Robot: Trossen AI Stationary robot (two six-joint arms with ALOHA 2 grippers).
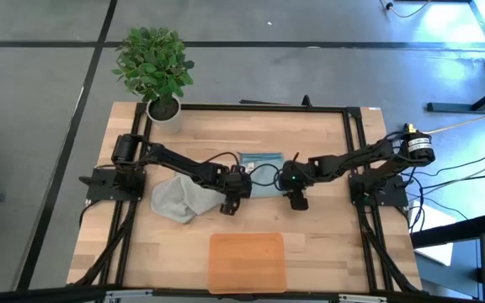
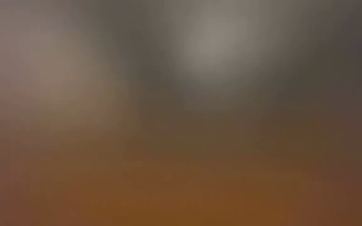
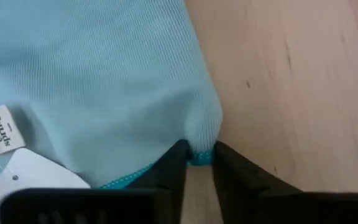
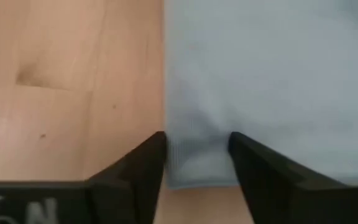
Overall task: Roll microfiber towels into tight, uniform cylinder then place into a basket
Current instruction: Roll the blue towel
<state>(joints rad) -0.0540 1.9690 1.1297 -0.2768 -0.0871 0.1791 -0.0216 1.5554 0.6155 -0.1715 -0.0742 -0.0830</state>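
A pale blue-teal microfiber towel [image 1: 260, 160] lies flat on the wooden table, just beyond both grippers. My left gripper [image 1: 232, 202] is at its near left corner and my right gripper [image 1: 297, 200] at its near right corner. Both point steeply down and are closing on the cloth. A light grey towel [image 1: 178, 200] lies crumpled on the table to the left of my left gripper. The orange basket [image 1: 247, 262] stands at the table's near edge, in front of both grippers. My left gripper [image 3: 199, 154] pinches the blue towel's corner at its teal hem [image 3: 201, 158] between the two fingertips. It comes slanting down from the left. The cloth puckers just above the pinch, and the towel beyond it lies on the table. My right gripper [image 4: 194, 144] has the towel's near corner [image 4: 194, 158] between its two fingers, slanting down from the right. One finger [image 4: 151, 158] stands at the towel's side edge, the other [image 4: 247, 158] on the cloth. The cloth between them is creased and lies on the table.
A white pot with a green plant [image 1: 163, 108] stands at the far left corner. A white label and paper tag [image 3: 2, 132] lie on the blue towel near my left gripper. Bare wood lies between the grippers and the basket.
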